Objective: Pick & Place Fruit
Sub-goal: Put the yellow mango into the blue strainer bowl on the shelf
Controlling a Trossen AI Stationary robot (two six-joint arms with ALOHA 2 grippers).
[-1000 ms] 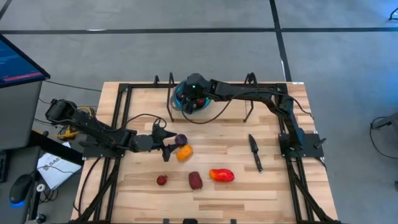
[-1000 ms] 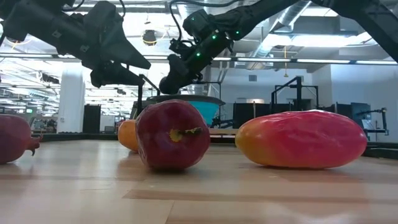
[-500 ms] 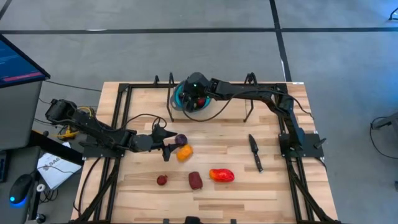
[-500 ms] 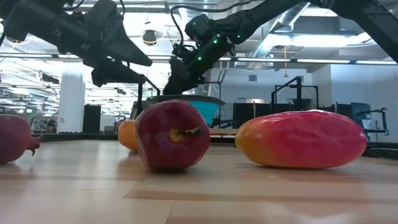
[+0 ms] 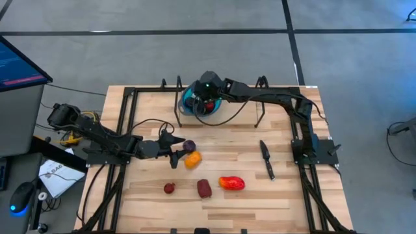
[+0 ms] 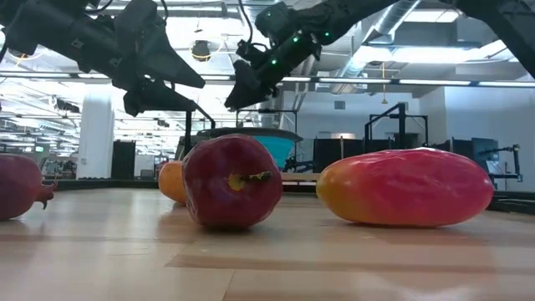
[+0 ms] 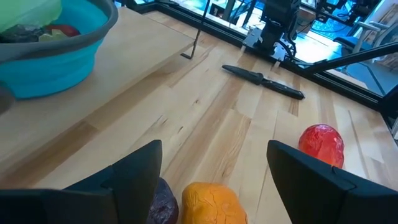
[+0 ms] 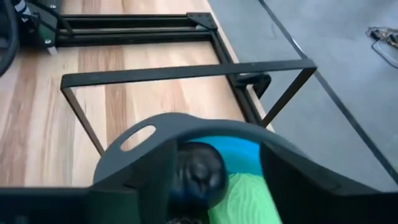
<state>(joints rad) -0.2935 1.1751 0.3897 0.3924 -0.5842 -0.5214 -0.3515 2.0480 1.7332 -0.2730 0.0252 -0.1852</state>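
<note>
We see bright, even overhead light with soft shadows, ceiling-lamp glare behind the low view, and blurred near fingers in both wrist views.

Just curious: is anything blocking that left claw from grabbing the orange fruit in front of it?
Nothing visible does. The left gripper stands open, with the orange fruit on the table below and beyond its fingers and the purple fruit beside it.

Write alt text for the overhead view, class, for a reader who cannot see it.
The right claw hangs over a blue bowl at the table's far edge, while the open left claw sits beside a purple fruit and an orange fruit. Nearer lie two dark red fruits, a red-orange fruit and a knife.
</note>
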